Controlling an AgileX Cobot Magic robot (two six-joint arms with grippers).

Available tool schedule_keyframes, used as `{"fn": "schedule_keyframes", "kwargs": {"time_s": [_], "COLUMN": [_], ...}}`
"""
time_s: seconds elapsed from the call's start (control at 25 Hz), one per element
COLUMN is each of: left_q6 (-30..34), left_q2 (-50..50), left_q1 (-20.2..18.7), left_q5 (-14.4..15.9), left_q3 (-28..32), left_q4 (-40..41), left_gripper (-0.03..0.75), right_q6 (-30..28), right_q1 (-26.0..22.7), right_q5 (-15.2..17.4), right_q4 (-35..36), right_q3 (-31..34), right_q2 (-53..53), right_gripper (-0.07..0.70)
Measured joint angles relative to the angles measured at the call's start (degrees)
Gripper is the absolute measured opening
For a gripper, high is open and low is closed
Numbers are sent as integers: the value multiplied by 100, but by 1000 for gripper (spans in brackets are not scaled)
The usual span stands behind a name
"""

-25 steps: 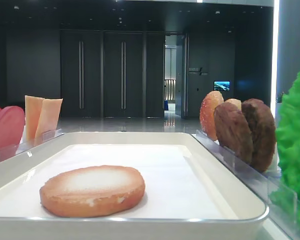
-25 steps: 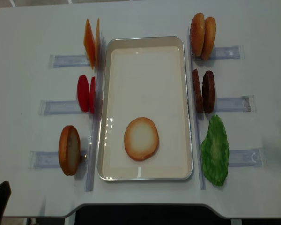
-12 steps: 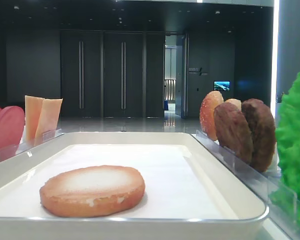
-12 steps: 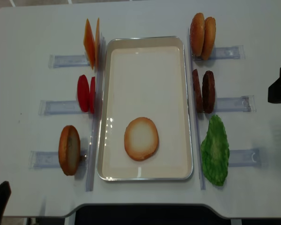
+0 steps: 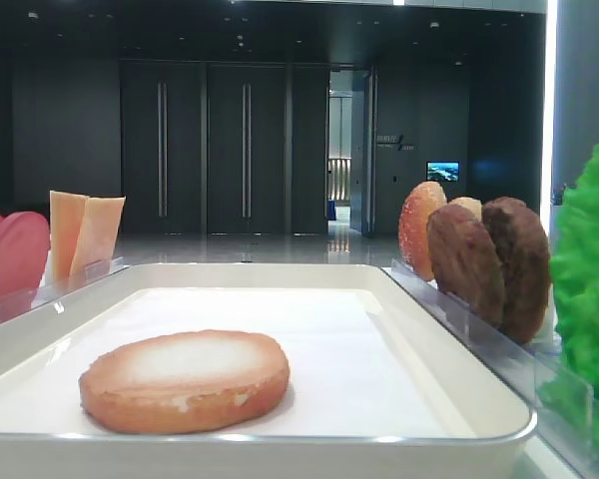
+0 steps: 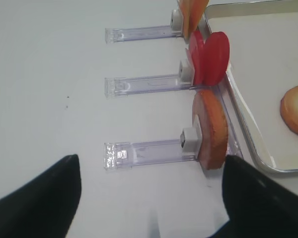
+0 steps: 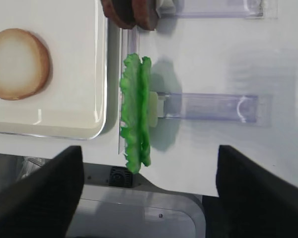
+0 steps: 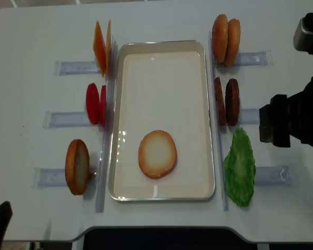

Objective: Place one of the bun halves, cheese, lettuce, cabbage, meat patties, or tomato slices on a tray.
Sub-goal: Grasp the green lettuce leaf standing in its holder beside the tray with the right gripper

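One bun half (image 8: 157, 154) lies flat on the white tray (image 8: 161, 48). Another bun half (image 8: 77, 166) stands in a left holder, behind it tomato slices (image 8: 95, 103) and cheese (image 8: 101, 47). On the right stand two more bun halves (image 8: 225, 39), meat patties (image 8: 227, 101) and green lettuce (image 8: 239, 166); I cannot pick out a separate cabbage. My right gripper (image 7: 149, 198) hangs open and empty, high over the table right of the lettuce (image 7: 136, 114). My left gripper (image 6: 151, 208) is open and empty, short of the standing bun half (image 6: 211, 129).
Clear plastic holders (image 8: 263, 174) stick out from each row toward the table's sides. The right arm (image 8: 292, 122) hovers over the patties' holder. The table's front edge (image 7: 154, 181) lies just below the lettuce. A low camera (image 7: 120, 176) sits at that edge.
The right arm has come in from the right edge of the overhead view, moving left to beside the patties and lettuce. The left gripper and the food have not moved.
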Motion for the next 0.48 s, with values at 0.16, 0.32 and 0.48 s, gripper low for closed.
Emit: {"fn": "schedule_keyframes", "kwargs": {"time_s": [0.16, 0.32, 0.48], "left_q6": [0, 0, 0], "left_q2": [0, 0, 0], "left_q1": [0, 0, 0], "left_q5": [0, 0, 0], "left_q3": [0, 0, 0], "left_q4": [0, 0, 0], "left_gripper": [692, 692, 692], "right_q6": [377, 467, 488], "right_q1": [348, 472, 484], "right_q5": [-233, -491, -514], "right_q4": [-179, -181, -219], "right_q3": [0, 0, 0], "right_q2": [370, 645, 843], "right_gripper": [524, 524, 524]}}
